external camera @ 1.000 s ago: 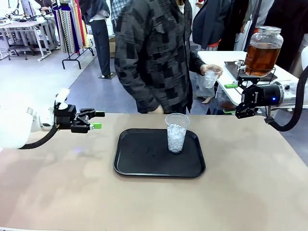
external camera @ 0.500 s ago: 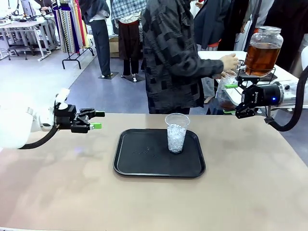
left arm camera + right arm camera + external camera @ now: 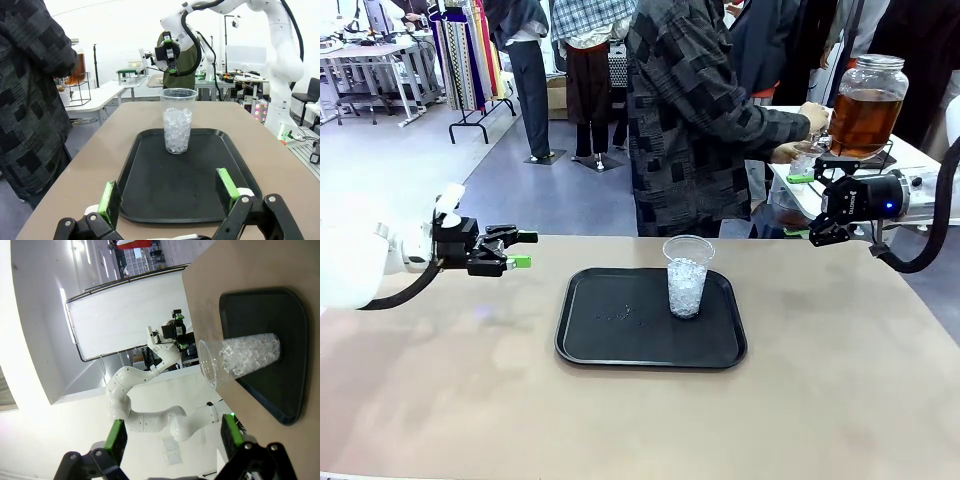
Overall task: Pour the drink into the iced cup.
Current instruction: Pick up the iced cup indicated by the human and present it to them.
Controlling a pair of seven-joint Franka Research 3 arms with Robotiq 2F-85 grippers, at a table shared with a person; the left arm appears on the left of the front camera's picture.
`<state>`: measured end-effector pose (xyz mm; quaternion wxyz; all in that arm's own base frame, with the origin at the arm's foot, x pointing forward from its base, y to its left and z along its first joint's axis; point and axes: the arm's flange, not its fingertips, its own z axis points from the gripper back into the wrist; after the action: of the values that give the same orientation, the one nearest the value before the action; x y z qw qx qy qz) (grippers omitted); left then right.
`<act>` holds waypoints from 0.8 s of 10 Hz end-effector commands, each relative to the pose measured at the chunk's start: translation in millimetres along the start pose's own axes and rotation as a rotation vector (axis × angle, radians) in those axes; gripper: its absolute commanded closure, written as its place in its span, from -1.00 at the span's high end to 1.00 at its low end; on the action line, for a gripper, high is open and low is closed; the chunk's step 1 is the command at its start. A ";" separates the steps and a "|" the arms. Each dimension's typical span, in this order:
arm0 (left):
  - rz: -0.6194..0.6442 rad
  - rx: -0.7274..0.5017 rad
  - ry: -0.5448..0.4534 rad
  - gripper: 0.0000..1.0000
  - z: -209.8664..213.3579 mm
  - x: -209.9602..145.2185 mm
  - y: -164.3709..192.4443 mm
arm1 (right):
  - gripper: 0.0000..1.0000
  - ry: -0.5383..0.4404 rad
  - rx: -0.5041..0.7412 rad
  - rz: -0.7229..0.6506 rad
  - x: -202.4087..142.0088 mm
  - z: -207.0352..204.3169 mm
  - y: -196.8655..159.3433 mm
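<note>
Iced cup (image 3: 687, 275) stands on the black tray (image 3: 620, 345).
Left gripper (image 3: 523, 250) and right gripper (image 3: 820, 200) flank the tray, jaws apart, empty; the drink (image 3: 863, 122) is in a jar (image 3: 880, 72) beyond it.

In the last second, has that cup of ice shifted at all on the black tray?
No. The iced cup stands upright at the same spot, toward the far right of the tray, as it did a second ago.
</note>
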<state>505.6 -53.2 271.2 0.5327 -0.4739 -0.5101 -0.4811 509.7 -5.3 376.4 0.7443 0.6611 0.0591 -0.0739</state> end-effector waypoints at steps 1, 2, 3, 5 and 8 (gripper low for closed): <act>-0.002 -0.001 0.000 1.00 -0.9 1.8 -0.1 | 1.00 -0.005 -0.003 0.005 0.7 -0.1 1.5; -0.002 -0.001 0.000 1.00 -0.9 1.8 -0.1 | 1.00 -0.005 -0.003 0.005 0.7 -0.1 1.5; -0.002 -0.001 0.000 1.00 -0.9 1.8 -0.1 | 1.00 -0.005 -0.003 0.005 0.7 -0.1 1.5; -0.002 -0.001 0.000 1.00 -0.9 1.8 -0.1 | 1.00 -0.005 -0.003 0.005 0.7 -0.1 1.5; -0.002 -0.001 0.000 1.00 -0.9 1.8 -0.1 | 1.00 -0.005 -0.003 0.005 0.7 -0.1 1.5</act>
<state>505.6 -53.2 271.2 0.5327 -0.4739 -0.5101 -0.4811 509.7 -5.3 376.4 0.7443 0.6611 0.0591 -0.0739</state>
